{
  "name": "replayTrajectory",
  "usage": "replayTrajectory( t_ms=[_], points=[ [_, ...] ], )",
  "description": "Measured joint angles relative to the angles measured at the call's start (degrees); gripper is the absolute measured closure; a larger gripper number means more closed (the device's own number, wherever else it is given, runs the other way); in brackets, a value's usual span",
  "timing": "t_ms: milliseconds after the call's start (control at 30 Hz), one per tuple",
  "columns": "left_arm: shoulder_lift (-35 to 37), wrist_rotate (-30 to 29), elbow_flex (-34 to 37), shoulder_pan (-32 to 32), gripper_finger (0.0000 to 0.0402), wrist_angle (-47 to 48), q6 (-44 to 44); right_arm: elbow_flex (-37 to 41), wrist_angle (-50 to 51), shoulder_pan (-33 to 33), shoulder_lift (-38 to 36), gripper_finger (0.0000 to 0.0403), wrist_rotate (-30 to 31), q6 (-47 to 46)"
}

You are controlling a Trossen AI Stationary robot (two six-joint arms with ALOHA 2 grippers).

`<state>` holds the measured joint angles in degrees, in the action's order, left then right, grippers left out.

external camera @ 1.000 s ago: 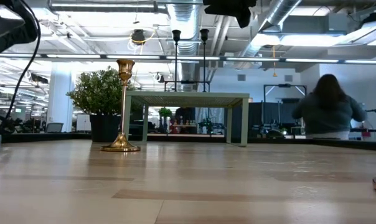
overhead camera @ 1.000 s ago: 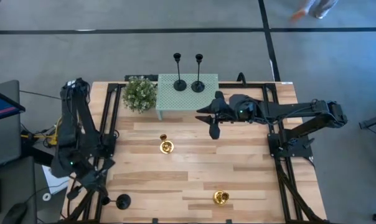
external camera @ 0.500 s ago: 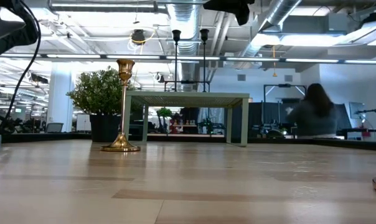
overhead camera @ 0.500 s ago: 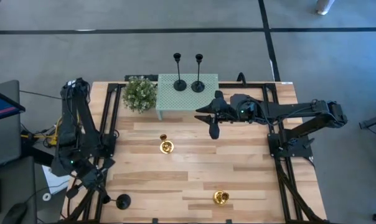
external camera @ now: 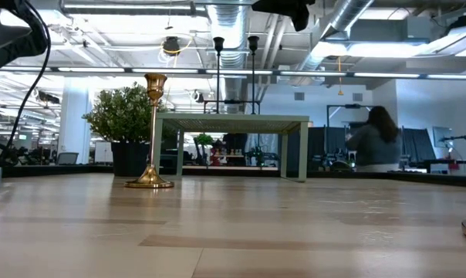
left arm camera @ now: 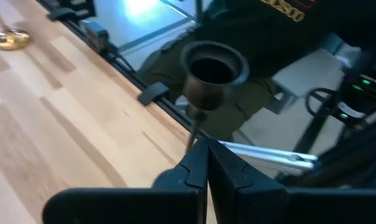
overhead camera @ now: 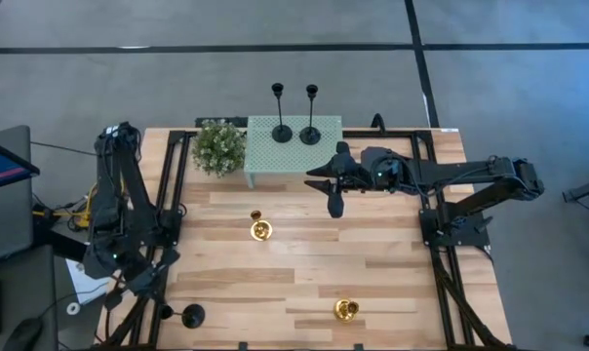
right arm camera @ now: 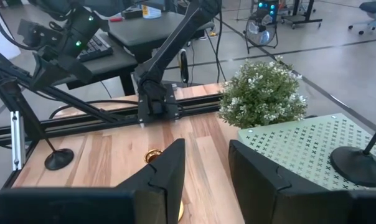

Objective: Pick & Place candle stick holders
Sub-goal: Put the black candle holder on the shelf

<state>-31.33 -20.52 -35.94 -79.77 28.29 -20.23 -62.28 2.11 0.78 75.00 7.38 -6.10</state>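
Note:
Two black candle stick holders (overhead camera: 278, 112) (overhead camera: 311, 109) stand on their round bases on the small green table (overhead camera: 293, 151). Two gold holders stand on the wood: one mid-table (overhead camera: 260, 229), one near the near edge (overhead camera: 346, 310). A third black holder (overhead camera: 190, 315) is at the near left corner, and my left gripper (left arm camera: 206, 165) is shut beside it. My right gripper (right arm camera: 203, 174) is open and empty. It hovers above the table just right of the green table's near right corner (overhead camera: 333, 190). My left gripper holds nothing between its two shut fingers; the black holder's thin stem (left arm camera: 194, 127) is just beyond them. The cup sticks out beyond the fingertips, inside the table's left edge. The holder's round base (right arm camera: 58, 159) shows on the wood and its stem stands upright.
A green potted plant (overhead camera: 219, 148) stands left of the green table. Black frame rails run along the table's left and right sides (overhead camera: 173, 195). A person (external camera: 372, 143) moves in the room behind. Bare wood lies between the two gold holders.

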Motion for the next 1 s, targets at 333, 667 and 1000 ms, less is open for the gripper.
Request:
replayTrajectory(
  t_ms=[333,667,1000],
  points=[
    [-1.27,0.95,0.0,0.0,0.0392,0.0,0.39,0.0,-0.02,0.0,0.0,0.0288,-0.01,-0.01],
    [-1.73,-0.48,0.0,0.02,0.0384,-0.22,-1.06,0.0,-0.05,0.0,0.0,0.0288,0.02,-2.43],
    [-3.66,0.05,0.02,0.02,0.0309,-0.22,-4.09,0.01,-2.54,0.0,0.0,0.0288,0.05,-4.06]
  ],
)
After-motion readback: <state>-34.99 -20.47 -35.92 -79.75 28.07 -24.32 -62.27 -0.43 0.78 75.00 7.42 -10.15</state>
